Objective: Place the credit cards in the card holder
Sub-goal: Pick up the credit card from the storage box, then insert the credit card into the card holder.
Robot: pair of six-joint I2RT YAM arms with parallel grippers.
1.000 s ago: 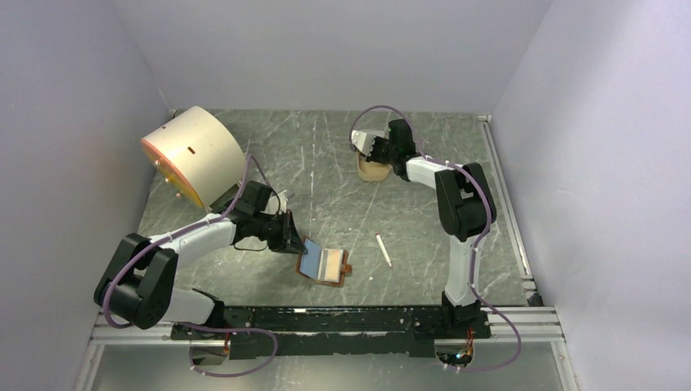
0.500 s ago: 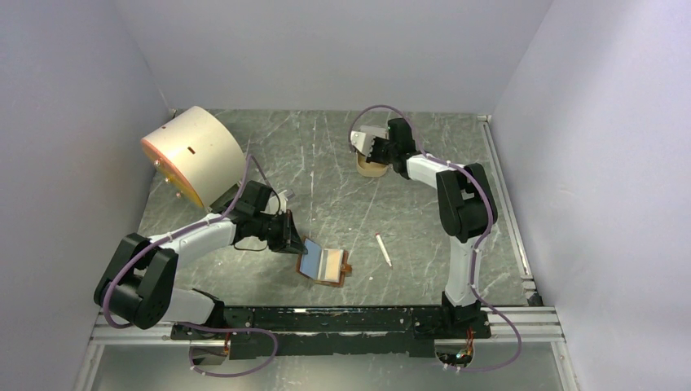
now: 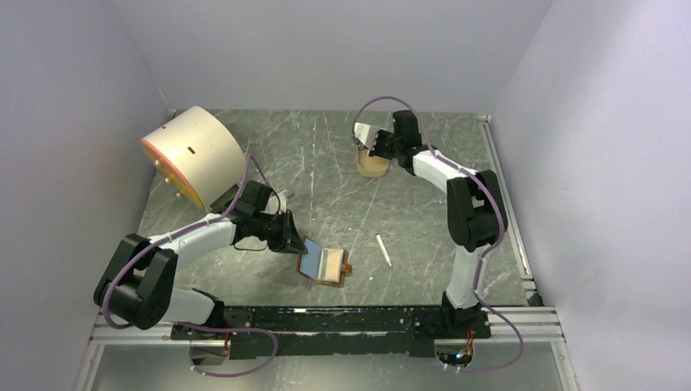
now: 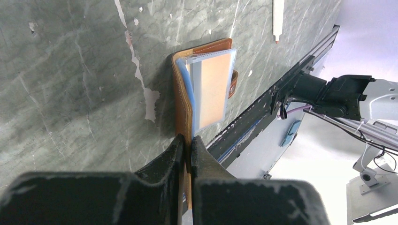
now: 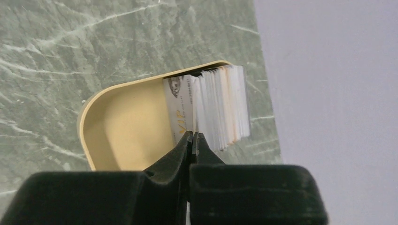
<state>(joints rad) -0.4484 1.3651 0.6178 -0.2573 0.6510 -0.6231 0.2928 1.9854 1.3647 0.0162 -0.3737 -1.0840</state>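
Left gripper (image 4: 187, 140) pinches wallet (image 4: 209, 89) by brown cover edge at near side of table (image 3: 326, 187). I reckon this props it open, pockets exposed for loading. Right gripper (image 5: 192, 137) at tan tray (image 5: 117, 117), jaws pressed together on lower edge of front card (image 5: 179, 105). Other cards (image 5: 223, 105) stand on edge just behind it. Wallet lies well apart from pinched card.

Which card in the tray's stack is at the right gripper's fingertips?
The VIP-printed card, outermost, facing into the tray; the right gripper pinches its edge. The others show only edges.
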